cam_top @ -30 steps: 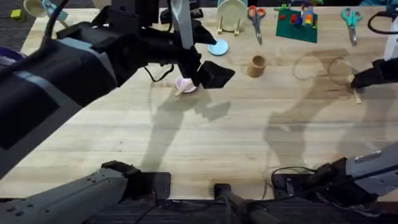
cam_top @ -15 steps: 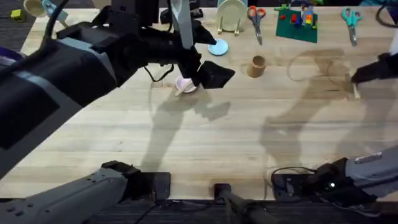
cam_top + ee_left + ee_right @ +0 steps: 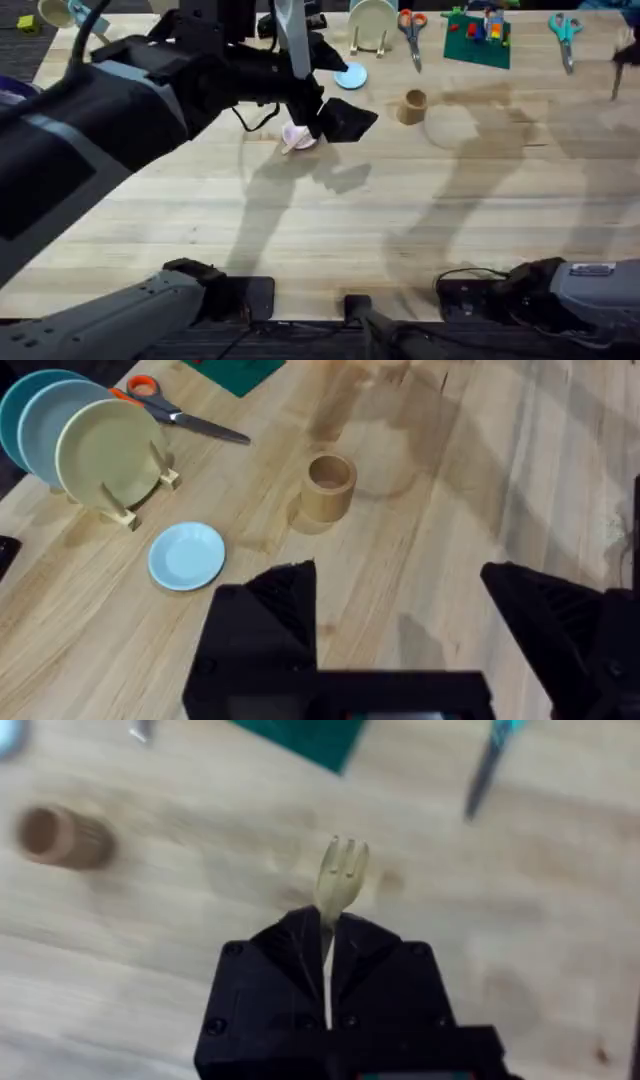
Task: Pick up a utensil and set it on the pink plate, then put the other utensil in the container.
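Observation:
The pink plate (image 3: 298, 135) lies mid-table, partly covered by my left gripper (image 3: 330, 124), which is high above the table and only hides its right side from the overhead camera. A pale wooden sliver, probably the utensil, shows at the plate's near-left rim. In the left wrist view the left gripper (image 3: 395, 575) is open with nothing between its fingers. My right gripper (image 3: 325, 925) is shut on the other utensil (image 3: 340, 870), a wooden fork whose tines stick out past the fingers. Overhead, this fork (image 3: 616, 85) hangs at the far right edge. The tan container (image 3: 413, 105) stands upright right of the pink plate.
A light blue plate (image 3: 350, 76) lies behind the pink one. A rack with a pale green plate (image 3: 372, 22), orange scissors (image 3: 411, 30), a green mat (image 3: 478, 38) with toys and teal scissors (image 3: 564, 35) line the far edge.
My right gripper has lifted the fork off the table at the right and carried it up and toward the far right edge. The left arm has not moved.

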Robot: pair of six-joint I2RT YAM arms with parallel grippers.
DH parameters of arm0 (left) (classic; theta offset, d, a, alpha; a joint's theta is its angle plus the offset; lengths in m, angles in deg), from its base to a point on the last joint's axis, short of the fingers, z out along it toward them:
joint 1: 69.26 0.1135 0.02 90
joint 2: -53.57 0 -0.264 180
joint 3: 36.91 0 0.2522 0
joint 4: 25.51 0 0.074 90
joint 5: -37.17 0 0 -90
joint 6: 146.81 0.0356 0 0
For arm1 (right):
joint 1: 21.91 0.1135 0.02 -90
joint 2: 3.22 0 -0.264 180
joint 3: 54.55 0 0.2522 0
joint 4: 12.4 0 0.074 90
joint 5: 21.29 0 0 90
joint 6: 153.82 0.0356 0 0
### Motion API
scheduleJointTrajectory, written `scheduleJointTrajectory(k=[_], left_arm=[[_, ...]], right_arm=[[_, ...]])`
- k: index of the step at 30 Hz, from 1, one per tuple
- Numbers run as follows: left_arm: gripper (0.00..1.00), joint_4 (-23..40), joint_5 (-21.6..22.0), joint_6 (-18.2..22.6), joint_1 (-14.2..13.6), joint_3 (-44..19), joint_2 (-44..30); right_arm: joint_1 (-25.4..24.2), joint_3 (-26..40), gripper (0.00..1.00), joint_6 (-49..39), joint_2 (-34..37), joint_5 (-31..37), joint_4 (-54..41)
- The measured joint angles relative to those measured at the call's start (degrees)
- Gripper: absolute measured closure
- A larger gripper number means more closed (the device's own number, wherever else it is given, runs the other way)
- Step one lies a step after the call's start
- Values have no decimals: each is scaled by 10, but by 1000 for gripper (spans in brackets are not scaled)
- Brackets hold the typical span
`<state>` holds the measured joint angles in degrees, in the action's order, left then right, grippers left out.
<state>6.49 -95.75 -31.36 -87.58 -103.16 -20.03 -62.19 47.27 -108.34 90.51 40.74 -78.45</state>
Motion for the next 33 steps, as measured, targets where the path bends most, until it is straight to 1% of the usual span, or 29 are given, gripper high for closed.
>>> scheduleJointTrajectory(k=[6, 13, 17, 23, 29, 33], left_arm=[[6, 0, 0, 0, 0, 0, 0], [7, 0, 0, 0, 0, 0, 0], [7, 2, 0, 0, 0, 0, 0], [6, 26, -2, 0, 0, 0, 0], [6, 25, -4, 0, 0, 0, 0], [6, 16, -5, 0, 0, 0, 0]], right_arm=[[0, 0, 973, -3, -34, -140, 0], [4, 0, 973, -47, -35, -319, 0], [19, 0, 973, -75, -35, -394, 1], [63, 0, 973, -96, -35, -444, 1], [122, 0, 973, -121, -35, -480, 1], [163, 0, 973, -134, -35, -490, 1]])
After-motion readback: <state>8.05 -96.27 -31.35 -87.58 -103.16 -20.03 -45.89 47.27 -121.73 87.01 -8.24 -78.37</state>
